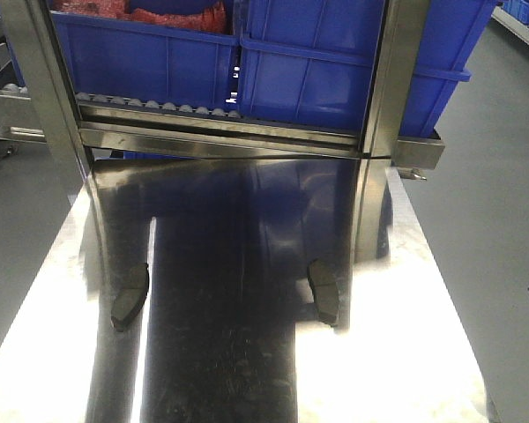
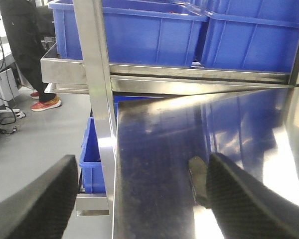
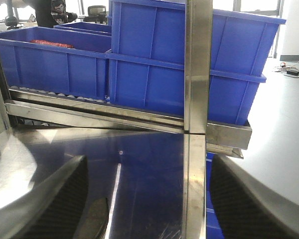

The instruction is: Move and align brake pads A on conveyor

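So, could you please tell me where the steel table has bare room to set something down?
The wide strip between the left pad and the right pad is bare, as is the near end of the table below both. The far end is bare too; the rack's uprights and blue bins stand beyond it.

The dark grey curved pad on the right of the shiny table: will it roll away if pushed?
Probably not: the small dark grey curved brake pad lies flat, so it should slide rather than roll. The polished stainless steel table looks smooth, so it may skid or spin easily. It looks solid and stiff, unlikely to bend.
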You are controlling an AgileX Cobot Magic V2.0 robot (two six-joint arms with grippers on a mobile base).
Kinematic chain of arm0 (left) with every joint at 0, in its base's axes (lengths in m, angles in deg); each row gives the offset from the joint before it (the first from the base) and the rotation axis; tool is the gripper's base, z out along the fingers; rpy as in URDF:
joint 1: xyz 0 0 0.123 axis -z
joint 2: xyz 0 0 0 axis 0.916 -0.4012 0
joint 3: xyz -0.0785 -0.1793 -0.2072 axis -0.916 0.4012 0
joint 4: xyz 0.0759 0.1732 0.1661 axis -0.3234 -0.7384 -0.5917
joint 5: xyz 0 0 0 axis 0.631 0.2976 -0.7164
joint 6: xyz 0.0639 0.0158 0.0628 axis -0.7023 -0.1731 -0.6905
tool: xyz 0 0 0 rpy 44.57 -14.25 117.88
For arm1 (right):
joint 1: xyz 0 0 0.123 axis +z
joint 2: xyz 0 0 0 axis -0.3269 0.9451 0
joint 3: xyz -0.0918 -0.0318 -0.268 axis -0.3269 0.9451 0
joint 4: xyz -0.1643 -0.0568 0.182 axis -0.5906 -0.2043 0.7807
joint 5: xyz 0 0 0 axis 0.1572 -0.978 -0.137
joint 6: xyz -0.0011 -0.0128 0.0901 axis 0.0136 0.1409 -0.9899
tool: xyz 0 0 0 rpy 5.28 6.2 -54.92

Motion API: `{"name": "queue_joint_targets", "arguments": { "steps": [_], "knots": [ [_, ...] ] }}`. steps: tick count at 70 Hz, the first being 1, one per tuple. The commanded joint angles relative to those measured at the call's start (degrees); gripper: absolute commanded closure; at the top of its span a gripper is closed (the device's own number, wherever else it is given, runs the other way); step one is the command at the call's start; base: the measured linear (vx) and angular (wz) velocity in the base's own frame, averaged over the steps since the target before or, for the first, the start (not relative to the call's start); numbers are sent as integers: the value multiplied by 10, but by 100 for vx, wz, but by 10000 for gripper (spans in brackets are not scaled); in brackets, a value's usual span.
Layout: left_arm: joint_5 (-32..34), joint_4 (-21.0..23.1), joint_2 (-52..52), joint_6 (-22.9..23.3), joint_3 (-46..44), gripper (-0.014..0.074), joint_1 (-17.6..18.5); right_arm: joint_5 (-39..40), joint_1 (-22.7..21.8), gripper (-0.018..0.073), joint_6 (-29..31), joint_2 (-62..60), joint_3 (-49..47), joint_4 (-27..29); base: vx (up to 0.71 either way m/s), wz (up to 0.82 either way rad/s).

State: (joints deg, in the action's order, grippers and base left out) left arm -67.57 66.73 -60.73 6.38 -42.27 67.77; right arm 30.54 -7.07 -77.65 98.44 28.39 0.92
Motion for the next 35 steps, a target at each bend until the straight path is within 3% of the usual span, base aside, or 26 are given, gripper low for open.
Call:
{"name": "queue_joint_targets", "arguments": {
  "steps": [1,35],
  "knots": [
    [40,2,-10,2,-16,74,4,44,0,72,0,3,-15,-3,11,3],
    [40,2,-10,2,-16,74,4,44,0,72,0,3,-15,-3,10,-2]
  ]
}}
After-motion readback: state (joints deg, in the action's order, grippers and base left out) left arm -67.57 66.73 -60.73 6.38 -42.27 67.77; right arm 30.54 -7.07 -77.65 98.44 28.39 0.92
